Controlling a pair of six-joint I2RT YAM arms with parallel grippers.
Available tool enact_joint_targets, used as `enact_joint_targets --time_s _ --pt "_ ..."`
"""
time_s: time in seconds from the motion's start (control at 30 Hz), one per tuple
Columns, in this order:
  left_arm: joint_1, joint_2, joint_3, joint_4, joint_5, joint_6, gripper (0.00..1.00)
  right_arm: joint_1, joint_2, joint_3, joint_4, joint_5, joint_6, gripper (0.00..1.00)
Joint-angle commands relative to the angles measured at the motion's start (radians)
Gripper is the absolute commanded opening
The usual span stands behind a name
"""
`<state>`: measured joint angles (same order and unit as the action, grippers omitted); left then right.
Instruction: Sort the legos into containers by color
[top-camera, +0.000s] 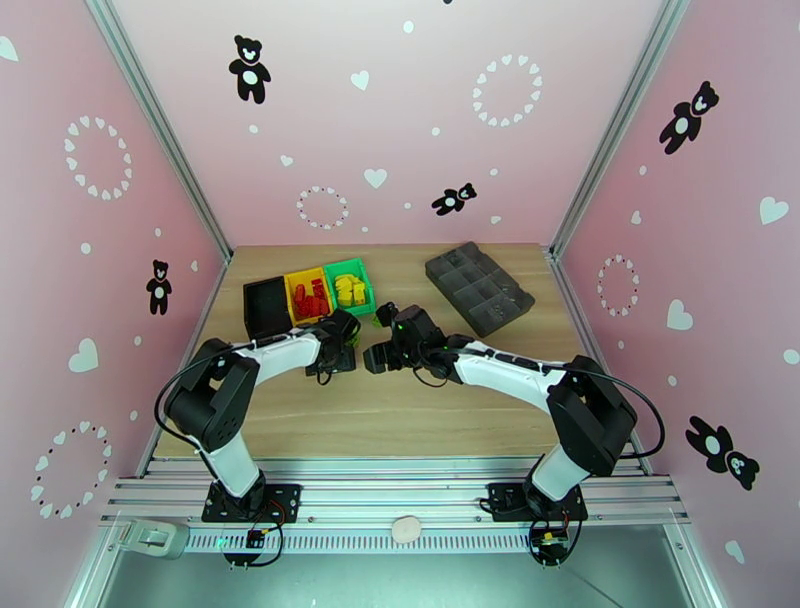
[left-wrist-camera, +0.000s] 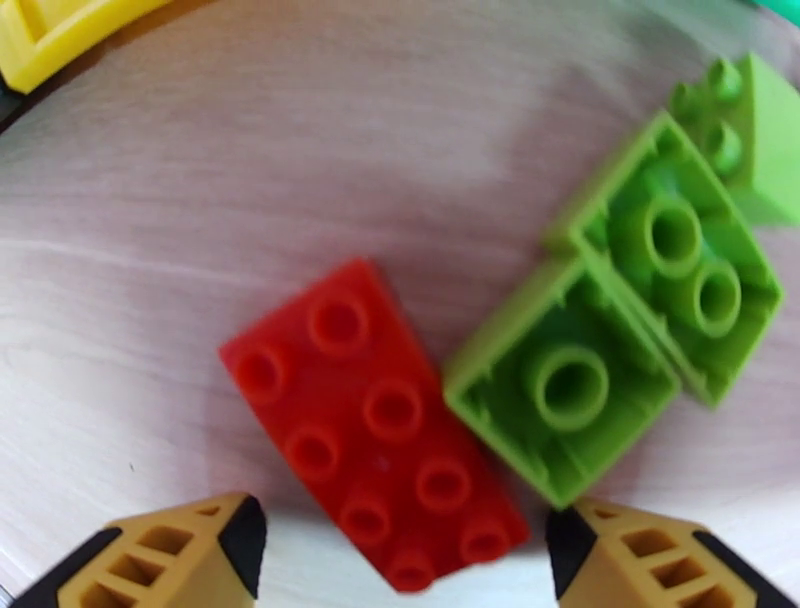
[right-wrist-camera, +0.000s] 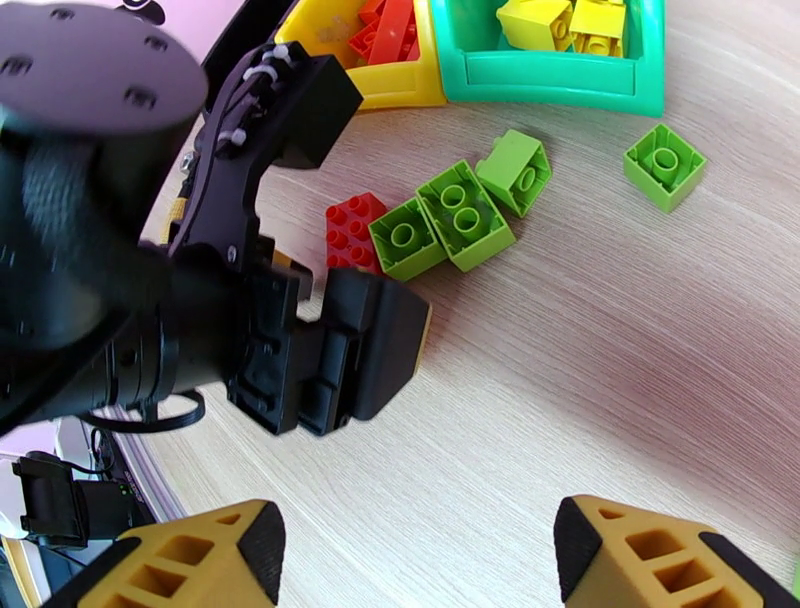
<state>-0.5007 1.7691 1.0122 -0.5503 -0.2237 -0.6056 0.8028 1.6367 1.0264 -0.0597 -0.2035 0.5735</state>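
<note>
Left end effector (left-wrist-camera: 405, 545) over red lego (left-wrist-camera: 370, 430)

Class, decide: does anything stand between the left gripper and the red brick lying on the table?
Nothing visible does: the left gripper hangs open over the red brick. An upturned green brick sits against its side, which may crowd the grasp.

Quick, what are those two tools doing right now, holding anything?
Left tool: open, empty, hovering over the red lego.
Right tool: open, holding nothing.
</note>
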Motion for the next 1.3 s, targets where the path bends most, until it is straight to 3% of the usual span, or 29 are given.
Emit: enact_joint_targets --time_s 0.0,0.17,0.8,1.1,1.27 --pt "0.046 0.054 0.006 0.044 -0.039 0.009 0.78 -0.007 -0.032 -0.014 -0.017 0.005 -0.005 0.76" --pt "0.065 0.057 0.007 0.049 -0.04 0.015 0.73 -0.01 -0.03 -0.016 -0.016 0.001 -0.003 0.76" --pt "0.093 -0.071 -0.083 0.034 -0.029 0.017 0.32 -0.013 -0.015 -0.002 -0.005 -0.017 0.005 0.75" --pt "0.093 -0.256 -0.11 -0.054 -0.047 0.014 0.3 -0.012 0.005 0.02 -0.006 -0.023 0.004 0.75" --pt "0.11 -0.302 -0.02 -0.119 -0.079 0.052 0.32 -0.013 0.017 0.037 -0.01 -0.023 0.005 0.75"
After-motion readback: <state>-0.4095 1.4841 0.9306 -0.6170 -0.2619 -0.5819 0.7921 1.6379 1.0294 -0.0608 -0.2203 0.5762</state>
